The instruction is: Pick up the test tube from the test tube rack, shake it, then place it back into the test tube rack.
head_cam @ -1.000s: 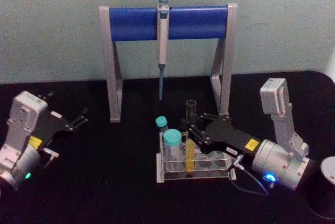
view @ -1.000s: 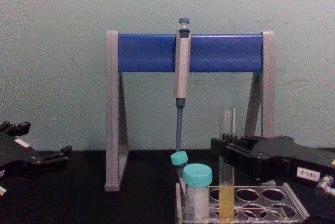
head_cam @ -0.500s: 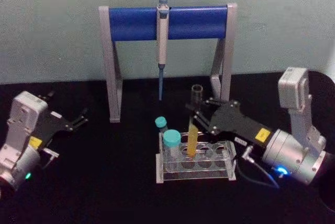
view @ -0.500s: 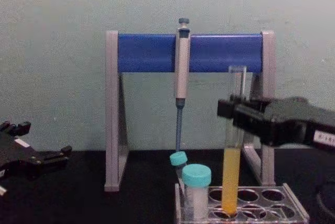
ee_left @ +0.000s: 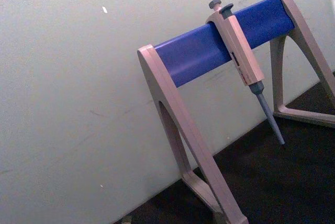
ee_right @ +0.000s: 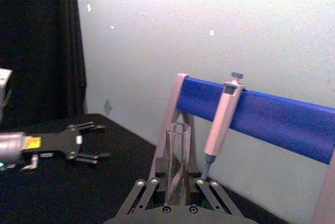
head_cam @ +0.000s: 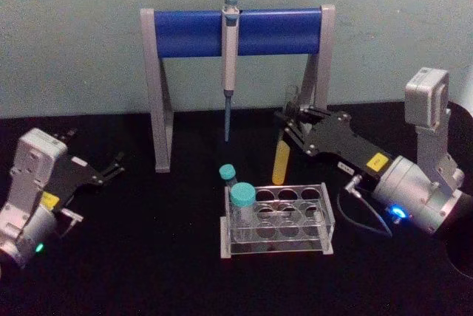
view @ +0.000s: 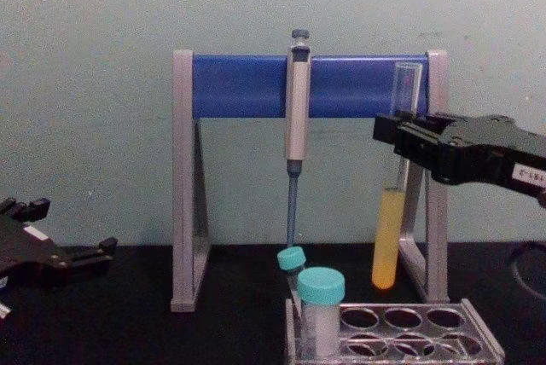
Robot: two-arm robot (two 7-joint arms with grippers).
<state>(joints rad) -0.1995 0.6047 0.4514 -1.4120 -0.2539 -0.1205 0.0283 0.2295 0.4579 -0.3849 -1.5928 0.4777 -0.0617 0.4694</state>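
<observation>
Right arm [head_cam: 415, 199] reaches in from 4 o'clock in the head view, its silver forearm angled up toward the centre. The black right gripper [head_cam: 290, 130] is raised just off centre at 3 o'clock, with its fingers pinched on the upper part of the test tube [head_cam: 280, 165], which hangs slightly tilted below them. In the chest view the same gripper comes in level from 3 o'clock. Left arm [head_cam: 29, 198] sits low at 8 o'clock, and the left gripper [head_cam: 112, 167] points toward the centre with its fingers spread apart.
</observation>
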